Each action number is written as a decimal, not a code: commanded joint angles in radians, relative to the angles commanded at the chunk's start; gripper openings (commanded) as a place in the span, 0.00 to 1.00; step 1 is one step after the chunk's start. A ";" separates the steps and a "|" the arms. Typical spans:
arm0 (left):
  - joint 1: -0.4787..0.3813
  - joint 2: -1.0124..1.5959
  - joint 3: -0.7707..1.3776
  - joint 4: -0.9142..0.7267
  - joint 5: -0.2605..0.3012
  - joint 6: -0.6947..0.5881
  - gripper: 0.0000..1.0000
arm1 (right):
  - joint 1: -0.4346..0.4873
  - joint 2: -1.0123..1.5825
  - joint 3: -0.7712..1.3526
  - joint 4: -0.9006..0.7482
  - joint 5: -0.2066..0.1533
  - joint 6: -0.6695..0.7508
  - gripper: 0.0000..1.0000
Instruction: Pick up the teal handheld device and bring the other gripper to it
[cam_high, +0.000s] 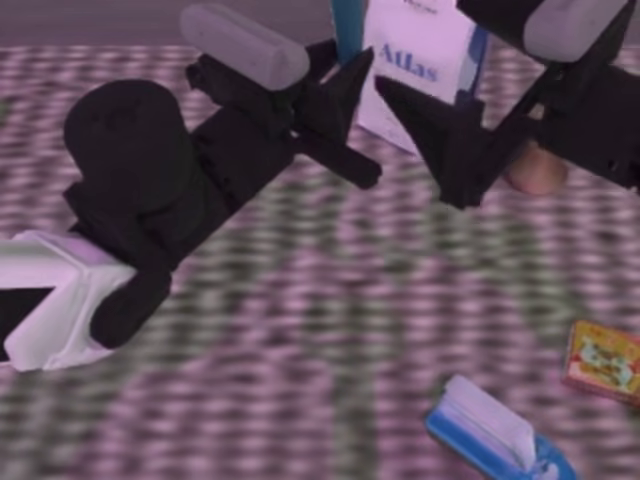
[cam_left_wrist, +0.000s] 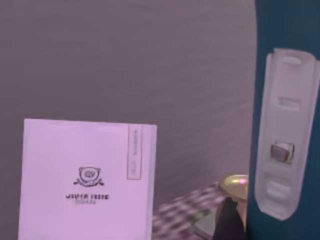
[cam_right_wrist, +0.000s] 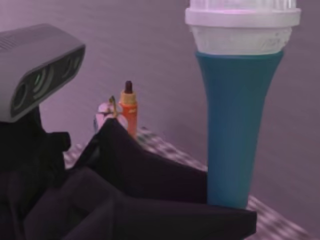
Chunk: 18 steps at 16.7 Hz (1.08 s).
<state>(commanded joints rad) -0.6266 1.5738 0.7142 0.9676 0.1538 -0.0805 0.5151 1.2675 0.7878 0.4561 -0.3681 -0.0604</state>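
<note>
The teal handheld device (cam_right_wrist: 234, 125) stands upright above the table, with its rounded white head on top. My left gripper (cam_high: 365, 115) is shut on its lower end, at the top middle of the top view. Only a teal strip of the device (cam_high: 347, 28) shows there, running out of the upper edge. The left wrist view shows the handle (cam_left_wrist: 285, 25) very close, with its white button panel. The other gripper, my right gripper (cam_high: 420, 145), hangs just to the right of the device with its wedge fingers apart and nothing between them.
A white box (cam_high: 415, 60) marked "Atlas" stands behind both grippers. A blue-and-white pack (cam_high: 500, 440) and an orange-red box (cam_high: 605, 362) lie at the front right of the checked tablecloth (cam_high: 300, 350). An orange bottle (cam_right_wrist: 128, 112) stands farther off.
</note>
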 joint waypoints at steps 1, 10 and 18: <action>0.000 0.000 0.000 0.000 0.000 0.000 0.00 | 0.010 0.035 0.030 0.007 0.010 0.000 1.00; 0.000 0.000 0.000 0.000 0.000 0.000 0.00 | 0.096 0.347 0.277 0.066 0.099 0.003 1.00; 0.000 0.000 0.000 0.000 0.000 0.000 0.00 | 0.096 0.347 0.277 0.066 0.099 0.003 0.62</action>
<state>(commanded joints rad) -0.6266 1.5738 0.7142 0.9676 0.1538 -0.0805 0.6106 1.6149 1.0646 0.5218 -0.2688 -0.0571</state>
